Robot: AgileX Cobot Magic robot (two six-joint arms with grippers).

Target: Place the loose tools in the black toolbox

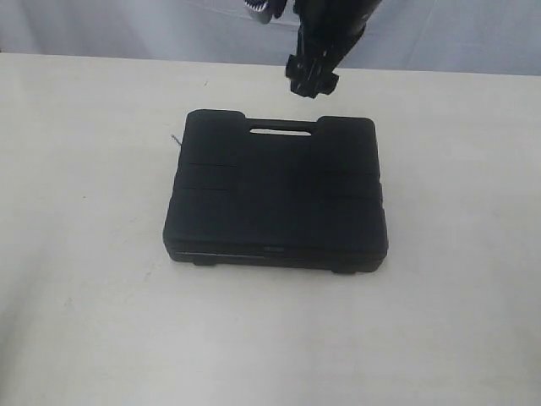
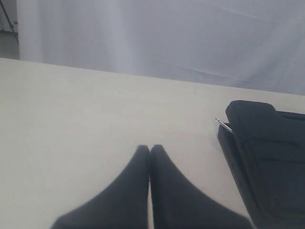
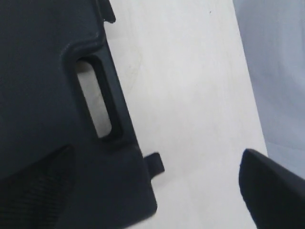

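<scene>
The black toolbox (image 1: pixel 277 196) lies flat and closed in the middle of the table, its slot handle (image 1: pixel 281 128) facing the far side. No loose tools show in any view. My right gripper (image 1: pixel 311 76) hangs above the table just beyond the handle. In the right wrist view the right gripper (image 3: pixel 157 191) is open, with one finger over the toolbox lid (image 3: pixel 38 71) and the other over bare table, and nothing between them. My left gripper (image 2: pixel 150 149) is shut and empty, well above the table, off to the left of the toolbox (image 2: pixel 267 157).
A thin silver tip (image 2: pixel 223 124) sticks out of the toolbox at its far left corner (image 1: pixel 174 139). A small latch tab (image 3: pixel 155 163) juts from the handle edge. The cream table (image 1: pixel 84 254) ends at a pale curtain (image 2: pixel 167 33) behind.
</scene>
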